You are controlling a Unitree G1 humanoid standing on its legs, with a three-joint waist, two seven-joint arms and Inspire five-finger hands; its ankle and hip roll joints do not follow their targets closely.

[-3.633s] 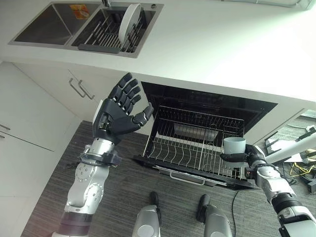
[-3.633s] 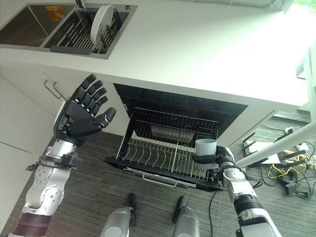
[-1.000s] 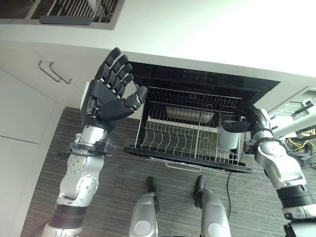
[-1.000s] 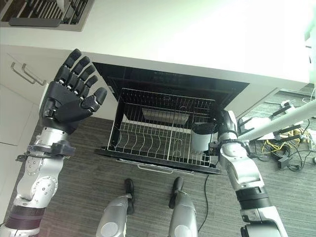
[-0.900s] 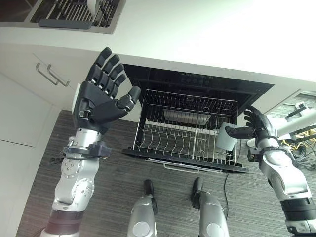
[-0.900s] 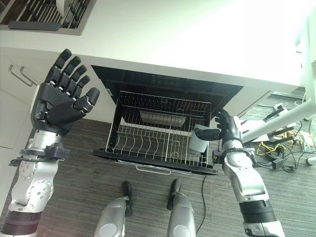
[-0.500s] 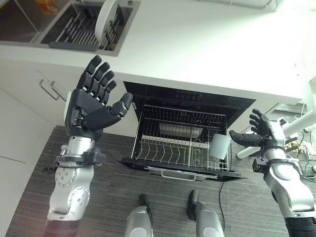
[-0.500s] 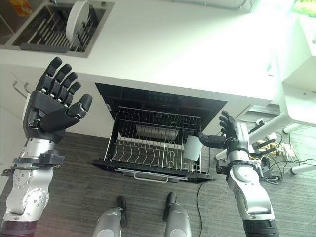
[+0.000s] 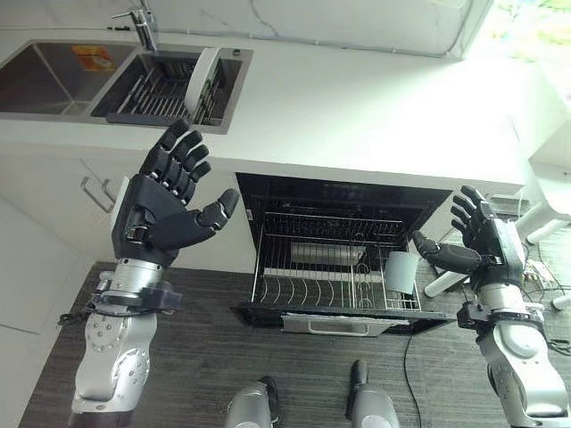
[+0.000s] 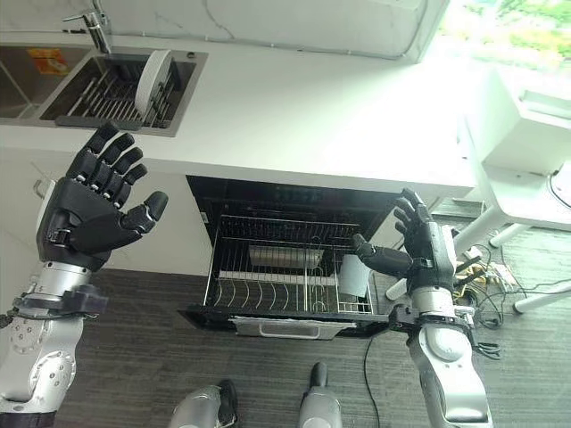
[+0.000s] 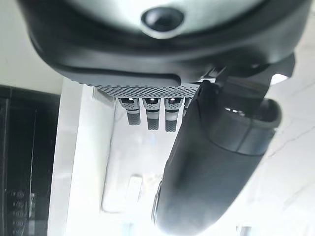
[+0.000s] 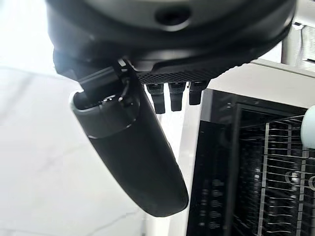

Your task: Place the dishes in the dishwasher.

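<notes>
My right hand (image 9: 482, 241) is raised beside the open dishwasher (image 9: 343, 192), fingers spread and straight, thumb reaching toward the rack; it holds nothing. The pale cup (image 9: 401, 272) stands in the right end of the pulled-out wire rack (image 9: 303, 276), just beside my right thumb and apart from my fingers; whether the thumb tip touches the cup I cannot tell from the head views. In my right wrist view a sliver of the cup (image 12: 309, 128) shows at the edge, clear of my fingers (image 12: 178, 96).

My left hand (image 9: 165, 209) is held up in front of the cabinet front, palm open, fingers extended, empty, and well apart from the rack.

A white plate (image 9: 203, 82) stands on edge in the drying rack (image 9: 152, 89) inside the sink (image 9: 53, 80), on the white counter (image 9: 357, 107) above the dishwasher.
</notes>
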